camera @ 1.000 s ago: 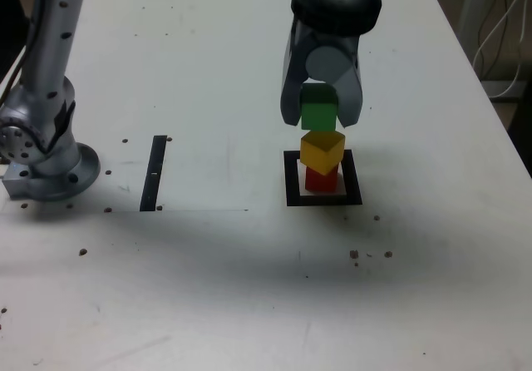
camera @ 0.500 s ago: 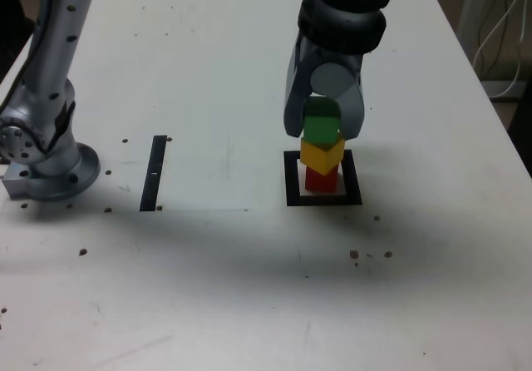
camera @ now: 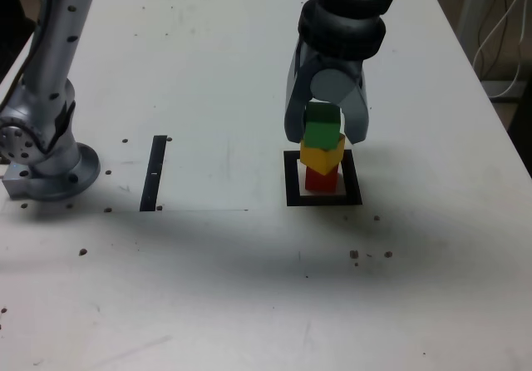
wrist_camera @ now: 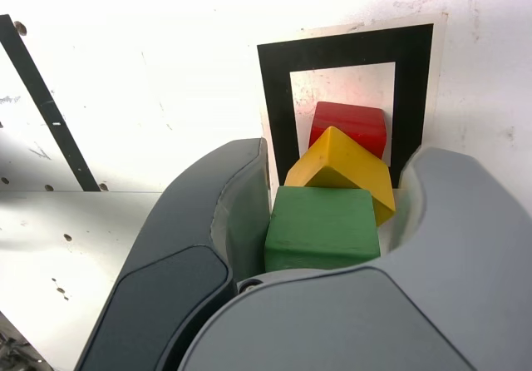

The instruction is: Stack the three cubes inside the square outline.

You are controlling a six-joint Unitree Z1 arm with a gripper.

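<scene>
Atop angular yellow (camera: 322,156), green's flat-faced cube (camera: 322,125).

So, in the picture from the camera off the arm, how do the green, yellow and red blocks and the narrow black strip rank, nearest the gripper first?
1. Green cube: between the gripper's jaws.
2. Yellow cube: just under green.
3. Red cube: below yellow, inside the outline.
4. Black strip: off to the exterior view's left.

I'm seeing solid green on the top cube (wrist_camera: 322,228), plain yellow glowing on the middle cube (wrist_camera: 347,170), red showing on the lowest cube (wrist_camera: 351,126), and a black square outline (wrist_camera: 413,80) framing white, my claw (camera: 326,130) showing grey!
</scene>
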